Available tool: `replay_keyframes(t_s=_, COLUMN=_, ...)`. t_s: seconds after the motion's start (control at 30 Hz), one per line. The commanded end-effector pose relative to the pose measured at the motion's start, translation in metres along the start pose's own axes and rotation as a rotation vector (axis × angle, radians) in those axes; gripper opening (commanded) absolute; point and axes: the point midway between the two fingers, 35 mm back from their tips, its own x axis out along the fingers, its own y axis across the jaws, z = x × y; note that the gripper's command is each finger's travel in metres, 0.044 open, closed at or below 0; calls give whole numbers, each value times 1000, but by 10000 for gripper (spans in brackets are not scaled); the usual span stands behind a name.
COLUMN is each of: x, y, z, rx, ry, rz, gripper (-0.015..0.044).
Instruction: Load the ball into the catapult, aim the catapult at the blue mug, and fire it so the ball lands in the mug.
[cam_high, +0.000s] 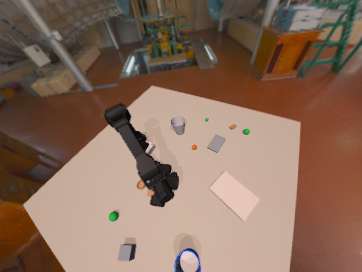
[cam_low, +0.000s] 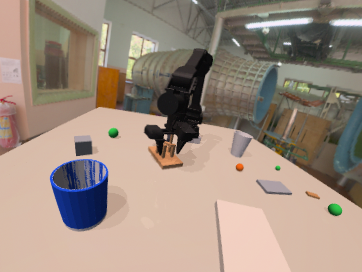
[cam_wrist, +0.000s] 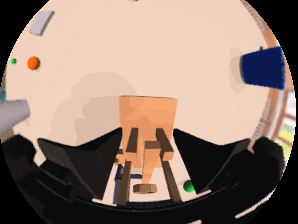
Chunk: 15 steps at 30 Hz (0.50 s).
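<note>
The orange-brown catapult (cam_low: 167, 159) (cam_wrist: 148, 110) stands on the table, mostly hidden under the arm in the top view. Its cup (cam_high: 141, 185) (cam_wrist: 145, 188) looks empty. My gripper (cam_low: 170, 149) (cam_wrist: 148, 131) is open, its fingers on either side of the catapult's posts with small gaps in the wrist view. An orange ball (cam_high: 194, 147) (cam_low: 240, 167) (cam_wrist: 33, 63) lies on the table away from the catapult. The blue mug (cam_low: 82, 205) (cam_wrist: 265, 69) stands upright, off to the right of the catapult's long axis in the wrist view; the top view shows it at the bottom edge.
A grey cup (cam_high: 178, 126) (cam_low: 241, 144), a thin grey plate (cam_high: 216, 143) (cam_low: 274, 187) and a cream board (cam_high: 234, 195) (cam_low: 245, 235) are on the table. A grey cube (cam_high: 126, 252) (cam_low: 83, 145) and a green ball (cam_high: 113, 216) (cam_low: 113, 132) are on the mug's side.
</note>
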Motion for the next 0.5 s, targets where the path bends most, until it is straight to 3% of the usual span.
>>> replay_keyframes(t_s=0.0, x=-1, y=0, z=0, rx=0, ry=-1, rz=-1, gripper=230)
replay_keyframes(t_s=0.1, x=-1, y=0, z=0, rx=0, ry=-1, rz=-1, gripper=151)
replay_keyframes(t_s=0.33, x=-3, y=0, z=0, rx=0, ry=-1, rz=-1, gripper=85)
replay_keyframes(t_s=0.47, x=-48, y=0, z=1, rx=0, ry=-1, rz=0, gripper=0)
